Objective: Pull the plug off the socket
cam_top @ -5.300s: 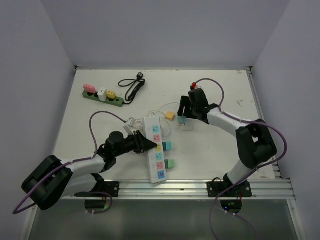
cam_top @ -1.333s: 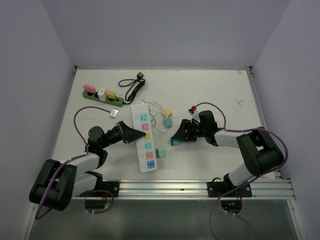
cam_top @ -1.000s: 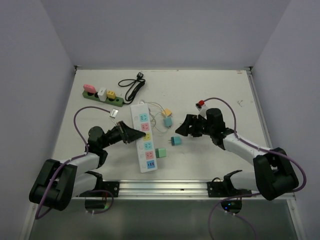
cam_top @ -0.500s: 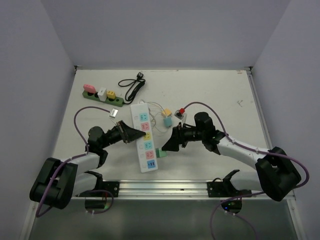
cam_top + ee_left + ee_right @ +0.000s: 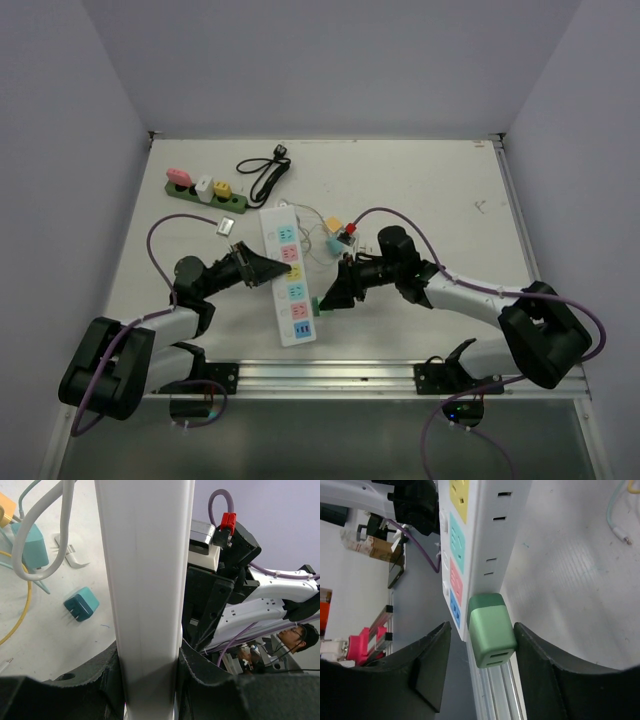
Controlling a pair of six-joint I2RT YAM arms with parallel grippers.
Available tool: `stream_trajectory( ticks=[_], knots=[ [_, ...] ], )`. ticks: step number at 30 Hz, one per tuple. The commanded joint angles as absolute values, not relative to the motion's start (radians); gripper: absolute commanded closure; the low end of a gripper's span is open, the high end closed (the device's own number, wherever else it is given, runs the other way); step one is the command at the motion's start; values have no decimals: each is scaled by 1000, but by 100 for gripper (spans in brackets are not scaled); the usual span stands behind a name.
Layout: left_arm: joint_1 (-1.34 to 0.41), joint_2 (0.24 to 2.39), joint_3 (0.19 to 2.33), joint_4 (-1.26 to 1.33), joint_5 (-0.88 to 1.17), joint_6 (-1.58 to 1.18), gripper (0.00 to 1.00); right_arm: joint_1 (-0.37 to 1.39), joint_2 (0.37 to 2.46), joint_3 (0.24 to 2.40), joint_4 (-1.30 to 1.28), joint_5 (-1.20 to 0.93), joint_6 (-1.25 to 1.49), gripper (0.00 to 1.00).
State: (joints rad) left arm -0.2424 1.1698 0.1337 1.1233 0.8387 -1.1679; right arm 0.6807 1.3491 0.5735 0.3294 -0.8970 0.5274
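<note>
A white power strip with coloured sockets is held above the table. My left gripper is shut on its left edge; in the left wrist view the strip fills the gap between the jaws of my left gripper. A green plug sits in the strip's right side near the front end. My right gripper is open around it. In the right wrist view the green plug stands between the jaws of the right gripper, the right finger touching it and the left finger apart.
A loose dark teal plug lies on the table right of the strip. A light teal adaptor with thin cables lies behind it. A green strip with three plugs and a black cable sit at the back left.
My right gripper left the dark teal plug on the table, then moved left and up to the green plug on the strip. The left arm and strip have moved up.
</note>
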Motion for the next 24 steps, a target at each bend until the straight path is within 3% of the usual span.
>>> stream_trajectory(
  ticks=[1,6,13,24],
  knots=[
    [-235,1138,144,1307,844,-1200,100,689,1355,606,396,-963,526,48],
    [-235,1140,143,1325,845,-1212,100,689,1355,606,367,-973,496,65],
    [-235,1137,134,1345,867,-1223,100,683,1313,612,218,-957,370,100],
    [-226,1192,106,1471,917,-1262,100,609,1204,528,278,-1017,379,100]
  ],
)
